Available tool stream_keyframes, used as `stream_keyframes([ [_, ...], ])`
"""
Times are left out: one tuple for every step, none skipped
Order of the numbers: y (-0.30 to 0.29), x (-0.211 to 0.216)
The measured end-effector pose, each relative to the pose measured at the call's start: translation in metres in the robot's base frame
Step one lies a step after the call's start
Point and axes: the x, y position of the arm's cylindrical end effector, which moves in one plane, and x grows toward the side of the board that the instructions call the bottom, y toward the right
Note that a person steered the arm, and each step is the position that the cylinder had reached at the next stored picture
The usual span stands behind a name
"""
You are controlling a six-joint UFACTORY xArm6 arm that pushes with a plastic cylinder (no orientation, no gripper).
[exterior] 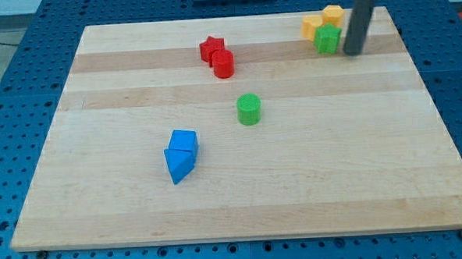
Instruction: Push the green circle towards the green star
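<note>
Green circle (249,109) sits mid-bench (135,87), alone, well apart from the green star (328,39) up and to the view's right. My tip (353,52), a bare rod holding nothing, is moving just beside the star's right, so the circle lies down-left of it, star between.

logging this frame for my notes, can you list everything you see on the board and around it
green circle: 1, green, board centre
green star: 1, green, view's top right, touching the yellow blocks
yellow blocks: 2, yellow, view's top right, shapes unclear
red star: 1, red, top centre
red cylinder: 1, red, touching the red star's lower right
blue blocks: 2, blue, lower left of centre, touching
board: 1, light wood, on blue perforated table
my tip: 1, dark rod, just right of the green star
</note>
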Motion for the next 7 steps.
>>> stream_keyframes([
  [-0.010, 0.105],
  [-0.097, 0.166],
  [-0.168, 0.151],
  [-0.170, 0.105],
  [-0.162, 0.060],
  [-0.156, 0.092],
  [-0.200, 0.136],
])
